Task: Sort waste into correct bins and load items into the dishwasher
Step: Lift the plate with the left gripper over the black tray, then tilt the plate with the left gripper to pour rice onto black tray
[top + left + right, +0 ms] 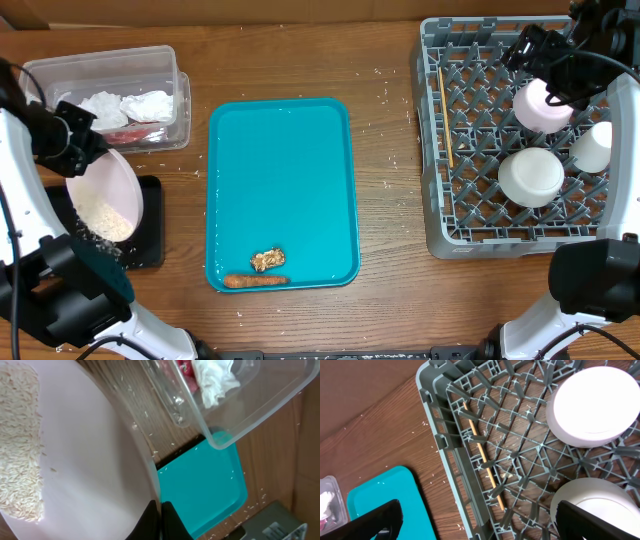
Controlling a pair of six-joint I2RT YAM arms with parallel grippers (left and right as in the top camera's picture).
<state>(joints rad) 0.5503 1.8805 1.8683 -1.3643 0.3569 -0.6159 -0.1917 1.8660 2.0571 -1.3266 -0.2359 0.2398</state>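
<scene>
Overhead hides your right hand's (477, 510) spread; its wrist view shows it wide above the rack (445, 445); left hand (160, 520) clamps plate (95, 460).

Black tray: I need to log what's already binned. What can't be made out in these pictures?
Black tray, overhead: mostly covered by the tilted plate; spilled rice visible, the rest unseen.
Red wrapper, overhead: largely under tissues; cut off by the left wrist view's top edge.
Brown lump on teal tray, overhead: too small to identify.

Dark brown wood-grain table (390, 310) fills the frame; paler tan strip (250, 10) along upper edge. Light even, soft.
</scene>
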